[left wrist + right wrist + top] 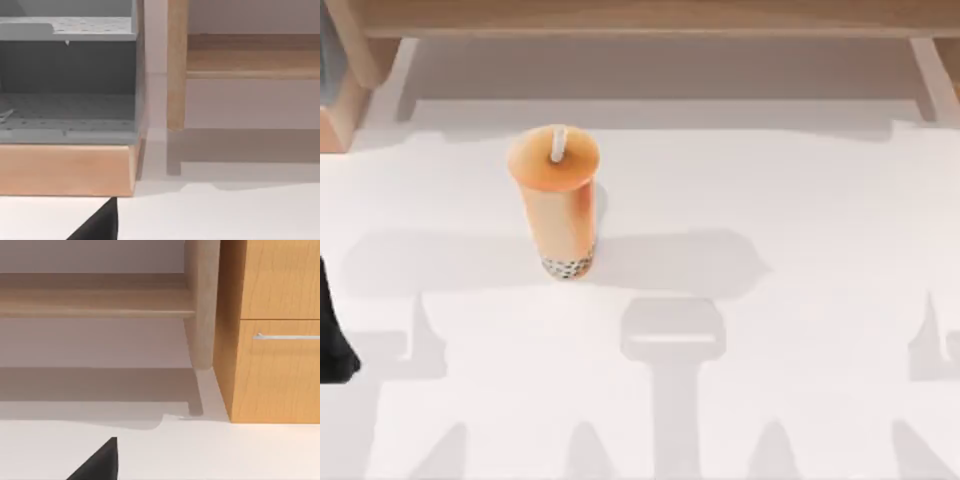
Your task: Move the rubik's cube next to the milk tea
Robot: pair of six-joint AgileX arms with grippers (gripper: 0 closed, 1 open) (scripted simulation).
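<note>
One tall tapered orange-tan milk tea cup point(558, 205), with a flat orange lid and a white straw stub, stands on the white table point(800, 200), left of centre and towards the back edge. It is upright: its long axis runs vertically, lid and straw on top, the dark speckled pearls at its base on the tabletop. The bare tabletop on either side of it leaves room to set something down.

Where the rubik's cube lies, and which way its faces point, I cannot tell. As a judgement, such a cube should be light and rigid, with smooth, slightly slippery stickered sides and no long axis. The sound hold would be square across two opposite flat faces, at mid-height, not on the corners. The cup looks top-heavy and easy to tip, so any approach should stay clear of it.

The left arm point(335, 345) is parked at the table's left edge. A dark wedge of the left gripper point(100, 224) hangs over the table before a grey shelf unit point(65, 75). The right gripper point(100, 464) faces a wooden drawer cabinet point(275, 365). Whether either is open or closed, or carries anything, I cannot tell.
</note>
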